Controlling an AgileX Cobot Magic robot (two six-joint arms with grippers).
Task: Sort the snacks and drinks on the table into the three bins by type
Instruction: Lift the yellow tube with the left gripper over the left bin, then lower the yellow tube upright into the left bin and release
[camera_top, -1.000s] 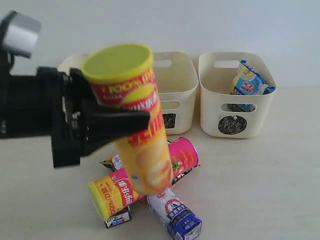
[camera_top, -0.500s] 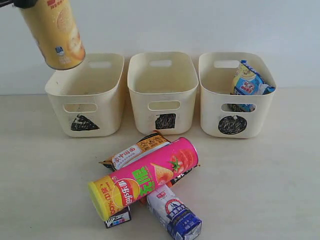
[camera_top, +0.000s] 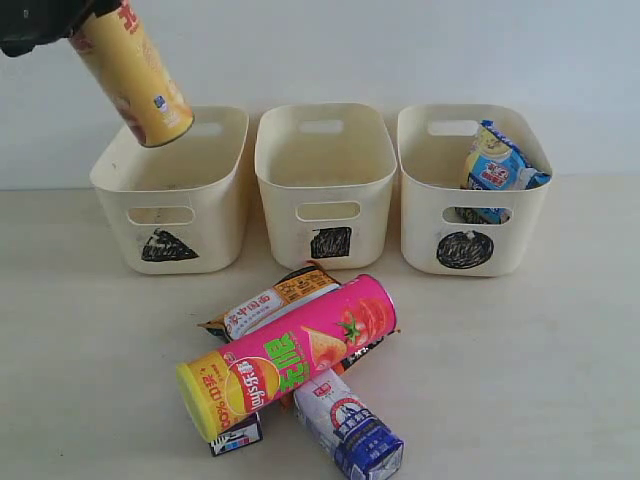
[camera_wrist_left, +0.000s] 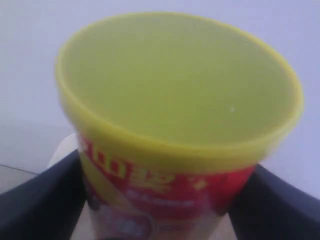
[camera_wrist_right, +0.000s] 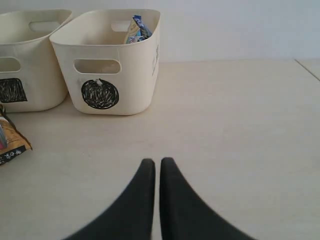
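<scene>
Clamping yellow-lidded red-and-yellow canister (camera_top: 135, 75), tilted above triangle bin (camera_top: 222, 190): left tool (camera_wrist_left: 160, 205) | right tool (camera_wrist_right: 152, 172): pressed together

The tall canister (camera_wrist_left: 175, 125) is yellow with a red band and a yellow lid. The cream triangle bin (camera_top: 120, 190), square bin (camera_top: 285, 190) and circle bin (camera_top: 425, 200) bear black scribbled marks. The lying canister (camera_top: 290, 358) is pink and yellow; the carton (camera_top: 350, 432) is blue and white.

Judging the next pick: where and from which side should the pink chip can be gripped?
Probably mid-body on the pink can, from above, jaws across its length: it lies on its side atop the pile, upper side bare, a bag and carton beneath.
</scene>
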